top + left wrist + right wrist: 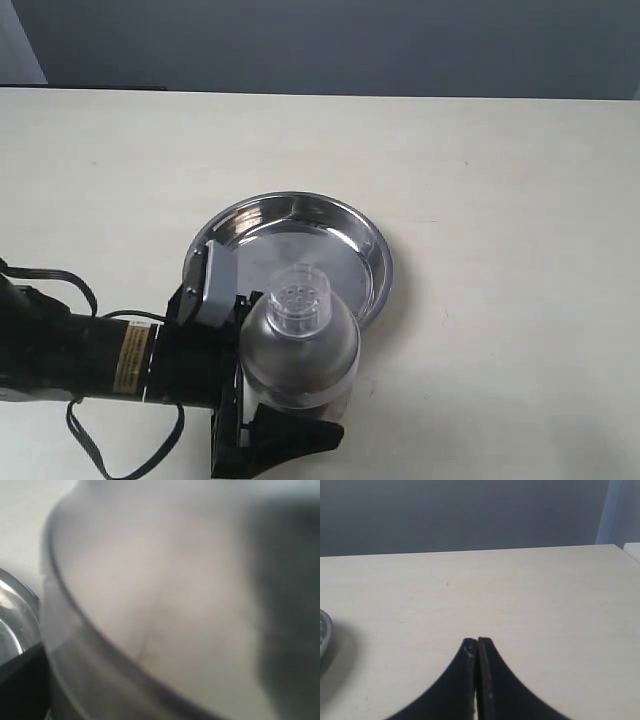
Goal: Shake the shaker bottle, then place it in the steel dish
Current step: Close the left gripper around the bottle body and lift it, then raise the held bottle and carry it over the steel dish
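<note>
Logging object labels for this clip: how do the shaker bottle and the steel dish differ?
The shaker bottle is clear plastic; the steel dish is shiny metal. The bottle is narrower than the dish. The left tool grips the bottle; the dish lies free on the table. Both look round from above.

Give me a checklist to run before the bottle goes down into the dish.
1. Grip: left gripper is clamped on the shaker bottle: ok.
2. Bottle upright, perforated cap on top: ok.
3. Visible floor of the steel dish is bare: ok.
4. Bottle over the dish's middle: it overlaps the near rim instead: not ok.
5. Bottle's height above the dish: cannot tell.
6. Right gripper shut, empty, over the table away from the dish: ok.
</note>
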Robot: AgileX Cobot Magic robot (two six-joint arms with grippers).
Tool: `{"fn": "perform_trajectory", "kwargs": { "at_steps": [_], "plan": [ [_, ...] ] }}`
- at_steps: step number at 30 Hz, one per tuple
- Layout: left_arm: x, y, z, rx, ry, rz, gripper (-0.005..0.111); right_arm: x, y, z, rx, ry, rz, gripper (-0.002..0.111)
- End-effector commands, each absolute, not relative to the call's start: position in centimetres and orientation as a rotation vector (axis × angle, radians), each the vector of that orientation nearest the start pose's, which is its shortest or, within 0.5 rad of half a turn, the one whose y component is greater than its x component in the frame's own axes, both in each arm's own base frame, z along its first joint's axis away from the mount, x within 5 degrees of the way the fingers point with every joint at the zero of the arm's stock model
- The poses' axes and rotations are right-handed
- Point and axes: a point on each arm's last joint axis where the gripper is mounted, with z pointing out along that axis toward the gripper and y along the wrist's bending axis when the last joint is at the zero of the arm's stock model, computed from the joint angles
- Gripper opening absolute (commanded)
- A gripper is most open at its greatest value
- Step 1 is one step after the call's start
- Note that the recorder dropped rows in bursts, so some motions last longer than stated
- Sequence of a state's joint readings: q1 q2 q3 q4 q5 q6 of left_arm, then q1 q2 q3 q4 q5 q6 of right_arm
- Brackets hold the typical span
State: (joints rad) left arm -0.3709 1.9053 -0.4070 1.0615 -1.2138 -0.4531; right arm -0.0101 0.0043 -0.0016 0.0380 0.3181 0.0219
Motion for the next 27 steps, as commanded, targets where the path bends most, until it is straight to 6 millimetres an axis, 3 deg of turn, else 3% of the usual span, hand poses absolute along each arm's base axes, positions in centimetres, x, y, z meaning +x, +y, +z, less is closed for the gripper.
{"fn": "perform_trajectory", "kwargs": {
  "at_steps": [1, 7, 16, 20, 27],
  "plan": [
    [19.5, -16.0, 10.8, 1.038, 1.718, -1.149, 0.105, 5.4, 0.1, 18.5, 0.048, 1.79, 0.042, -0.001],
    [19.5, -16.0, 9.7, 1.021, 1.765, -1.161, 0.105, 5.4, 0.1, 18.5, 0.048, 1.79, 0.042, -0.001],
    [20.2, -15.9, 9.9, 0.892, 1.815, -1.156, 0.102, 5.4, 0.1, 18.5, 0.048, 1.79, 0.042, -0.001],
    [20.4, -15.8, 10.0, 0.852, 1.827, -1.15, 0.082, 5.4, 0.1, 18.5, 0.048, 1.79, 0.042, -0.001],
    [20.0, -15.9, 10.0, 0.884, 1.832, -1.187, 0.037, 5.4, 0.1, 18.5, 0.048, 1.79, 0.042, -0.001]
  ]
}}
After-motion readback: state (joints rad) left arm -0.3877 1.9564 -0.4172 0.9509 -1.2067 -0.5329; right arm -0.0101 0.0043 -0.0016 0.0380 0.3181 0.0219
